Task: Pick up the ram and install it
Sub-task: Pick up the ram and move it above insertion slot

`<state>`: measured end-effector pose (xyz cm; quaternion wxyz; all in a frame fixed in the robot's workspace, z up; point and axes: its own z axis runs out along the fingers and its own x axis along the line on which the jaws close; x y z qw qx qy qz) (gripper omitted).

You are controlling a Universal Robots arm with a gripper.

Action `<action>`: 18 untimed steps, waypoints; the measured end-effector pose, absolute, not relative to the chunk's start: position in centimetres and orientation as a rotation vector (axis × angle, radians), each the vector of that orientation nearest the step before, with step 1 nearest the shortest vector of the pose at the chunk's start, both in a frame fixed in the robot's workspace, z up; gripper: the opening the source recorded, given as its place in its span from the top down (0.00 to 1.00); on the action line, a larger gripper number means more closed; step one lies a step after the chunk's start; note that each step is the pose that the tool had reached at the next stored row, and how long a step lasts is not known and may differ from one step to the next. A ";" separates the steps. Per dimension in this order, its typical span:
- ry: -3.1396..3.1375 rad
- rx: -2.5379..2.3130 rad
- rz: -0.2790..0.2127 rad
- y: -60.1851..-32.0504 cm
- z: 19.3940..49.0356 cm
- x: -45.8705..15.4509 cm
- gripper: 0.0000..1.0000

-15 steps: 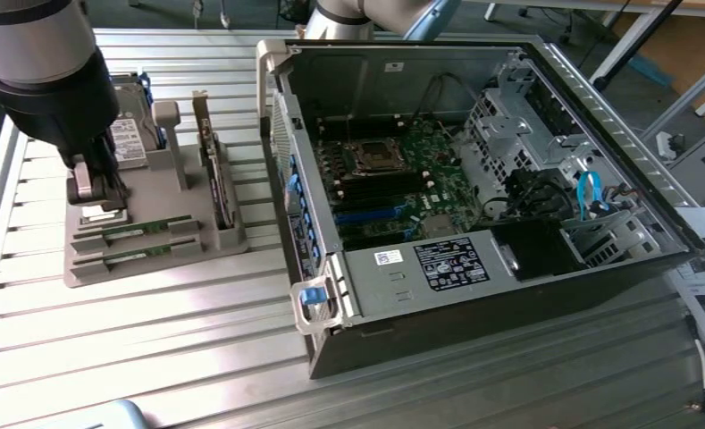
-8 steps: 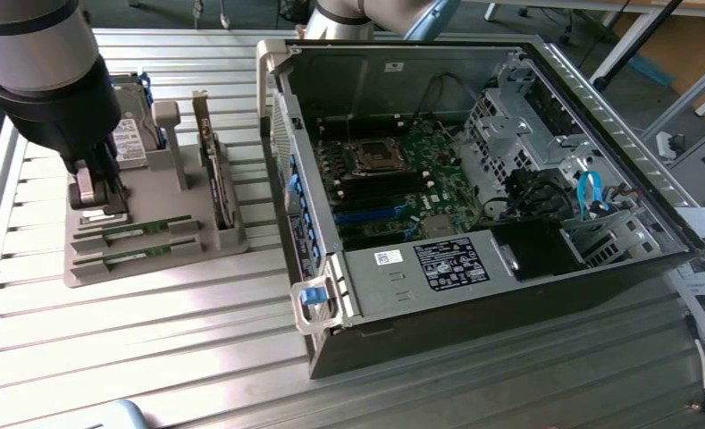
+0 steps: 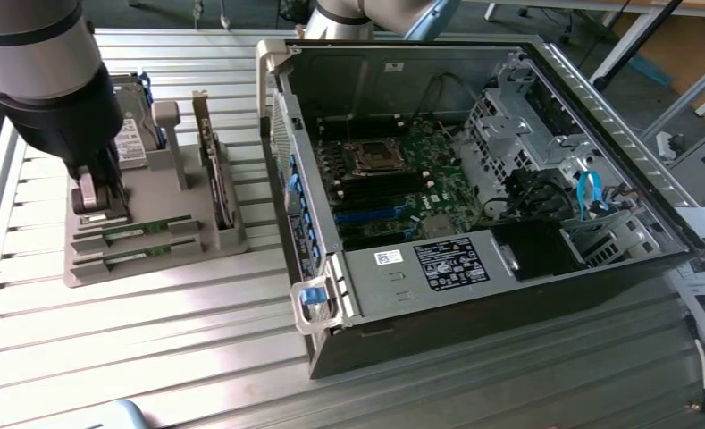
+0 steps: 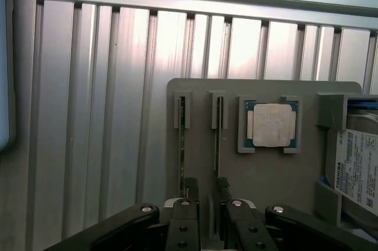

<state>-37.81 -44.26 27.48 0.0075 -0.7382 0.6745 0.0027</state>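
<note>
Two ram sticks lie on edge in the slots of a grey holder (image 3: 149, 268): one ram (image 3: 134, 232) nearer the arm, the other ram (image 3: 134, 260) beside it. The wrist view shows them as thin green strips, one ram (image 4: 181, 139) and the second ram (image 4: 218, 136). My gripper (image 3: 92, 207) hangs just over the sticks' end, at the holder's end toward the exterior view's left. In the wrist view the gripper (image 4: 207, 195) is open, its black fingertips (image 4: 191, 189) apart with nothing between them. One fingertip sits over the end of the second ram.
The holder (image 4: 201, 94) also carries a square silver processor (image 4: 271, 125), a hard drive (image 4: 357, 171) and an upright expansion card (image 3: 215, 170). An open computer case (image 3: 365, 295) with its motherboard (image 3: 388, 179) stands toward the exterior view's right on the ribbed metal table (image 3: 149, 340).
</note>
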 end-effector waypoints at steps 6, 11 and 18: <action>2.109 -2.308 0.009 -44.3 27.0 -37.8 0.75; 2.109 -2.308 0.009 -44.4 26.6 -37.8 0.75; 2.109 -2.308 0.009 -44.5 26.1 -37.8 0.75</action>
